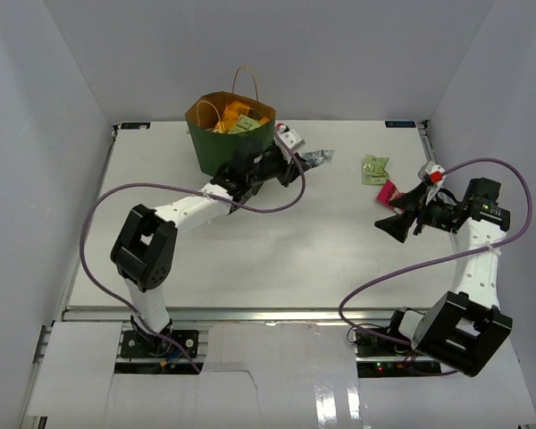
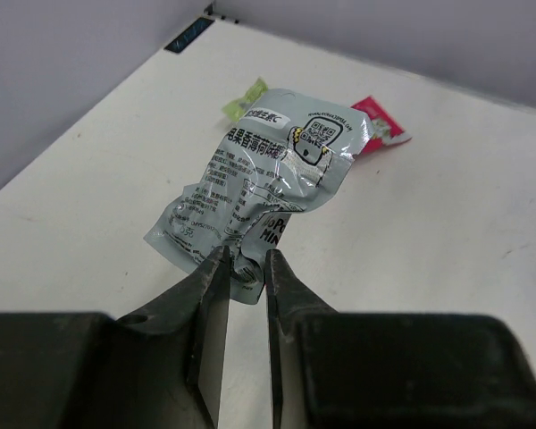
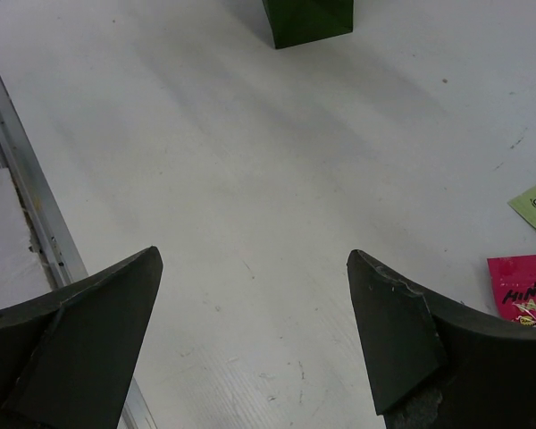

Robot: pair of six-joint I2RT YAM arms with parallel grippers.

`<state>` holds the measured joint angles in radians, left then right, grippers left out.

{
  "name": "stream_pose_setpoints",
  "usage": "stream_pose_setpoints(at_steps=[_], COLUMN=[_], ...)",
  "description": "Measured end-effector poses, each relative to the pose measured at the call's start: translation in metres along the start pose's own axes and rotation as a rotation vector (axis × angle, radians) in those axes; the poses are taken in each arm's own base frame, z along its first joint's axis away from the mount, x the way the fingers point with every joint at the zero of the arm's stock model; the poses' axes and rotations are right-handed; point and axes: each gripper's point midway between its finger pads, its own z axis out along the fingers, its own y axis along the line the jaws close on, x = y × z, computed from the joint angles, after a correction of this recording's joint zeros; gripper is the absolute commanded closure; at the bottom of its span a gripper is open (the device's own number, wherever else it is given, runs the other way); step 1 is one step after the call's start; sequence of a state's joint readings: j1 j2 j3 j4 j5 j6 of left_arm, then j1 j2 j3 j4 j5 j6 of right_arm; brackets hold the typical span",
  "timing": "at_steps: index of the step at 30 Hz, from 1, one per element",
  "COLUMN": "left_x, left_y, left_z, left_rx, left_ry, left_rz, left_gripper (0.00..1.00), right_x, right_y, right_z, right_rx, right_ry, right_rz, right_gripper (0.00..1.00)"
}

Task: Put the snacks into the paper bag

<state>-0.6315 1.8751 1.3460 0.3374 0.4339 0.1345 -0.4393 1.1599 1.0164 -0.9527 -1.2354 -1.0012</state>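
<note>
Fingers first. Left fingers point(image 2: 210, 308) are clamped nearly together on the crumpled near edge of the grey packet point(image 2: 270, 170). The rest of the packet sticks out ahead of them, printed face up. Its far end is held clear of the table point(image 1: 277, 250).

Top view: the grey packet point(image 1: 319, 158) sits just right of the paper bag point(image 1: 216, 147), outside it and below its rim. The left wrist lies across the bag's lower right corner. The forearm runs toward the near side and left to a raised elbow, and the upper link drops to the base at the near edge.

Right fingers point(image 3: 89, 335) are spread wide with nothing between them, only bare table below. They point left toward the table's middle. The wrist is level and the arm folds back to its base at near right. A purple cable point(image 1: 402, 273) loops beside it.

The pink packet point(image 1: 389, 192) lies flat just beside the right fingertips. The light-green packet point(image 1: 374, 169) lies near it, farther back. Yellow and green wrappers show inside the upright bag.
</note>
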Motion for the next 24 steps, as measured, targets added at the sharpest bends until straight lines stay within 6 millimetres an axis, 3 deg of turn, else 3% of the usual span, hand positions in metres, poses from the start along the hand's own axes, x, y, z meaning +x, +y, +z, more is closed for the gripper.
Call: stream_pose_setpoints(at_steps=[6,11,15,19,24], left_x=[-0.084,-0.133,-0.139,-0.125,-0.112], left_y=[-0.006,0.021,0.063,0.100,0.130], left_z=[-0.048,-0.094,-0.117,-0.130,-0.120], left_rx=[-0.047,-0.171,-0.309,-0.427,-0.511], left_ry=[-0.142,-0.223,-0.208,-0.148,-0.078], left_rz=[-0.075,-0.138,-0.202,-0.257,-0.295], left_gripper=[1.00,1.00,1.00,1.00,1.00], right_x=[0.002,0.002,0.003,0.003,0.005], right_y=[0.000,0.000,0.000,0.000,-0.001], right_z=[0.000,0.001,0.001,0.001,0.002], right_rx=[-0.004,-0.006,-0.007,-0.009,-0.011], right_ry=[0.001,0.001,0.002,0.002,0.004], right_rz=[0.011,0.020,0.024,0.029,0.039], right_gripper=[0.10,0.10,0.10,0.10,0.10])
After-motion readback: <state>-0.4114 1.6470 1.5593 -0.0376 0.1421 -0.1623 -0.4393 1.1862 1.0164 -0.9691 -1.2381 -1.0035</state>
